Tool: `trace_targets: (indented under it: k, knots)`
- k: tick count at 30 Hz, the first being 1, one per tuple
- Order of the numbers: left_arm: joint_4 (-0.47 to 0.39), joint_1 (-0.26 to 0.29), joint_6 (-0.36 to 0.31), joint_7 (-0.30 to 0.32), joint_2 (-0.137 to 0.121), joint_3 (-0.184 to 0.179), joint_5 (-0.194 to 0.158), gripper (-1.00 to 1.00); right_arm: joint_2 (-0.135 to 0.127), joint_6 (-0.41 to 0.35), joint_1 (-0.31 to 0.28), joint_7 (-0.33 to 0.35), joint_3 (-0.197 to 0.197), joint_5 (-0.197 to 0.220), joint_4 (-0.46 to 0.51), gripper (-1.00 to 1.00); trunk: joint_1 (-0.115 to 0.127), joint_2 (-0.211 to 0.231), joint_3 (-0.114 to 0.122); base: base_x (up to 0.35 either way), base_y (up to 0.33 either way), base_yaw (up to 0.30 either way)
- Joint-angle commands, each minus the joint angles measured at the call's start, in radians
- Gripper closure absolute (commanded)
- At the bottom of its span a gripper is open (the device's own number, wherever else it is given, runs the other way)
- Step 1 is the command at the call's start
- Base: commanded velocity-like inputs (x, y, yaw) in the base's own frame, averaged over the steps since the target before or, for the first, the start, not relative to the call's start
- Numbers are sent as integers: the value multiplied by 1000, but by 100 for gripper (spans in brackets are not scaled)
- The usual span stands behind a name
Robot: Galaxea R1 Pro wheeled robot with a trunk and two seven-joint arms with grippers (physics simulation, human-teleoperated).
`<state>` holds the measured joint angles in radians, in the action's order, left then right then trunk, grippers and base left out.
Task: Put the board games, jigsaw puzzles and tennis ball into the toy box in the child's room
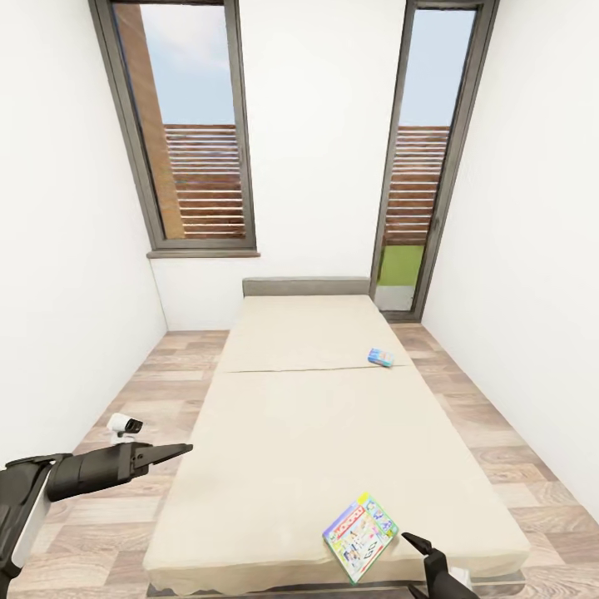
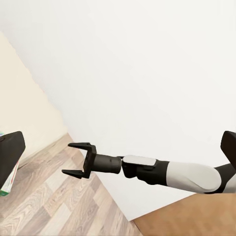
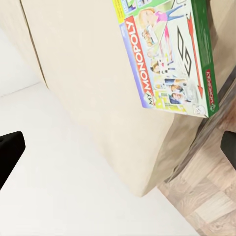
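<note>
Retrieval of the near board game (image 1: pixel 360 537) from the bed (image 1: pixel 274 449) awaits: right claw (image 1: pixel 428 557) open and empty beside it must close in, left claw (image 1: pixel 162 453) open and idle.

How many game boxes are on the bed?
2. One game box lies at the near end of the bed, close to the right gripper. A small blue one lies farther up, near the bed's right edge.

Left arm is reaching forward, its gripper (image 1: pixel 185 450) pointing right toward the bed (jaw state unclear); right gripper (image 2: pixel 76 159) is hanging low, fingers (image 2: pixel 80 145) spread apart, gripping nothing.
</note>
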<state>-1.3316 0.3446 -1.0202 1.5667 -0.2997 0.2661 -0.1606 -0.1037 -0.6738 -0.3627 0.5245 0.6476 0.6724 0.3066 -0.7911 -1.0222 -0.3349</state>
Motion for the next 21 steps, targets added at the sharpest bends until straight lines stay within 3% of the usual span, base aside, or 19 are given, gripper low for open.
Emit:
trace_targets:
  k: [1, 8, 12, 21]
  knots:
    - [0, 1, -11, 4, 0, 0, 0, -100, 0, -7, -1, 0, 6, 0, 0, -100, 0, -1, -1, 0, 18, 0]
    - [0, -6, -11, 4, -1, 24, -1, -100, -1, -6, -1, 0, 6, 0, 0, -100, 0, -1, -1, 0, 7, 0]
    - [0, -9, -11, 4, 0, 48, -1, -100, -2, -5, -1, -1, 6, -1, 0, -100, -15, -29, -14, 0, 0, 0]
    - [-2, -10, -11, 4, 1, 56, -2, -100, 2, -4, -1, -2, 3, -10, 2, -100, -50, -92, -42, 0, 0, 0]
